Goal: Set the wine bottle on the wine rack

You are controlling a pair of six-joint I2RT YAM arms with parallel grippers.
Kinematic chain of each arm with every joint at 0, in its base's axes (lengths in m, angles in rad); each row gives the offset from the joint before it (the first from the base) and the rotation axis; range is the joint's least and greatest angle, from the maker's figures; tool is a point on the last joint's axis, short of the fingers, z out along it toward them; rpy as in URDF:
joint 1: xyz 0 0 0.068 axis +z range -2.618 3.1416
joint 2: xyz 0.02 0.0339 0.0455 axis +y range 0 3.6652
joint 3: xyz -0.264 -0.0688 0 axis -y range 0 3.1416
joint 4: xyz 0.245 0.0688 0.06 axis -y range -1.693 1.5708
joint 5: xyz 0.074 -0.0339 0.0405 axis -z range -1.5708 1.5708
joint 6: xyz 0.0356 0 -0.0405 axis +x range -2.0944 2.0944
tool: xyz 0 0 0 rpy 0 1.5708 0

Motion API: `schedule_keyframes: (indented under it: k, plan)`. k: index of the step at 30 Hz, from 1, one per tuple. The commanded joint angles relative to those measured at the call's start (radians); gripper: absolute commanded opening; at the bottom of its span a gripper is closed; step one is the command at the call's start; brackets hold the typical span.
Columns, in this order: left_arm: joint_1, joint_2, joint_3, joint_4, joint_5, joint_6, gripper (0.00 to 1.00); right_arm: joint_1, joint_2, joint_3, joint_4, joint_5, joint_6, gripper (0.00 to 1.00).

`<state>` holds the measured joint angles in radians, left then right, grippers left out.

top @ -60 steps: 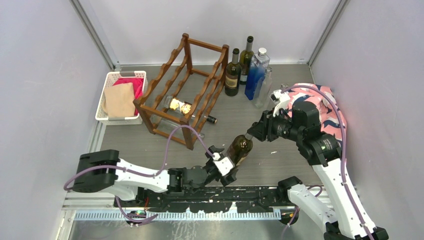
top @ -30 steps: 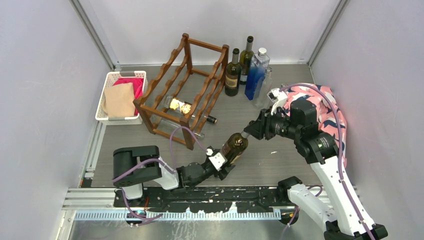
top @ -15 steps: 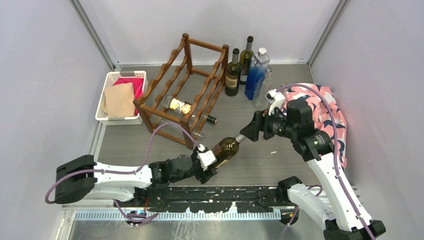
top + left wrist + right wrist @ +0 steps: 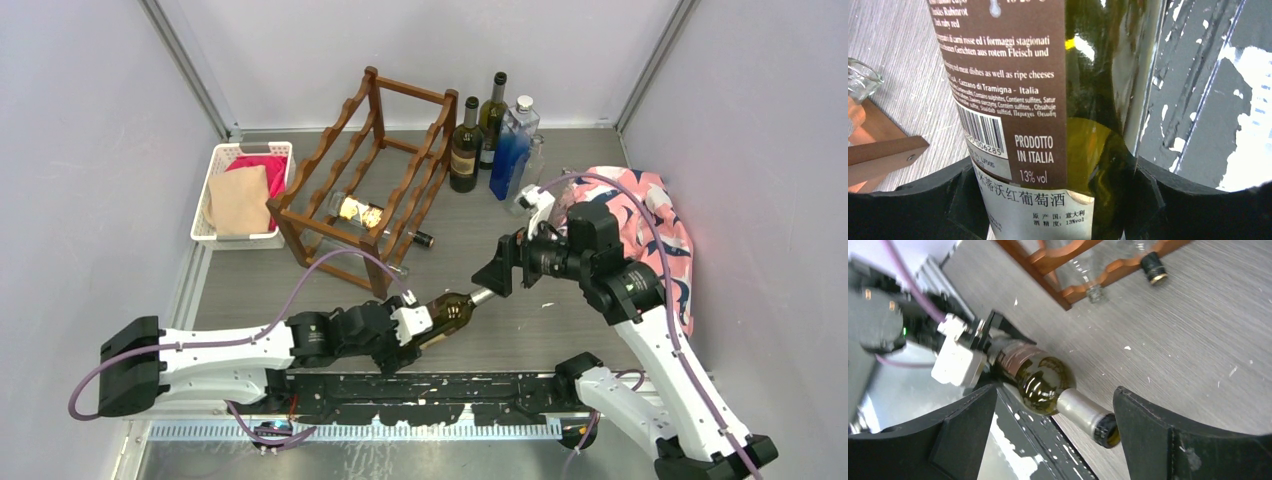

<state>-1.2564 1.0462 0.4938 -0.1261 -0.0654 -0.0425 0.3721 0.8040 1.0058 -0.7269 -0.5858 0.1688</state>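
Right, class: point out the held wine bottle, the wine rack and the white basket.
wine bottle [image 4: 450, 312]: top view, dark glass shoulder.
wine rack [image 4: 372, 95]: top view, far upright post.
white basket [image 4: 236, 240]: top view, near rim.

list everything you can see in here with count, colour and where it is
wine rack: one, reddish-brown, back centre
bottles lying in the rack: two it seems, clear glass, low rails
standing wine bottles: two, dark, right of rack
blue bottle: one, blue and clear, beside them
basket: one, white, left of rack
pink cloth, tan cloth: one each, in basket
patterned cloth: one, pink, right side
wine bottle: one, dark green, front centre
left gripper: black jaws shut on wine bottle
right gripper: black jaws open around its neck
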Motion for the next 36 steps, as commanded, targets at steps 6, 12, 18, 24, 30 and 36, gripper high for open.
schedule_keyframes:
  k: [6,12,18,24,30,36]
  plan:
    - [0.005,-0.028,0.188,-0.21,0.11,0.089,0.0,0.219,-0.092,0.0,-0.121,-0.012,-0.41,0.97]
    - [0.005,-0.055,0.203,-0.244,0.142,0.155,0.0,0.297,-0.107,-0.011,-0.167,0.062,-0.46,1.0]
    - [0.004,-0.111,0.204,-0.288,0.169,0.212,0.0,0.343,-0.105,-0.076,-0.164,0.069,-0.526,1.0]
    - [0.004,-0.124,0.208,-0.319,0.192,0.245,0.0,0.362,-0.044,-0.097,-0.164,0.05,-0.569,0.96]
    - [0.004,-0.12,0.213,-0.325,0.2,0.264,0.0,0.415,0.074,-0.068,-0.176,0.062,-0.582,0.84]
    - [0.004,-0.132,0.209,-0.327,0.196,0.265,0.0,0.485,0.151,-0.062,-0.187,0.126,-0.595,0.79]
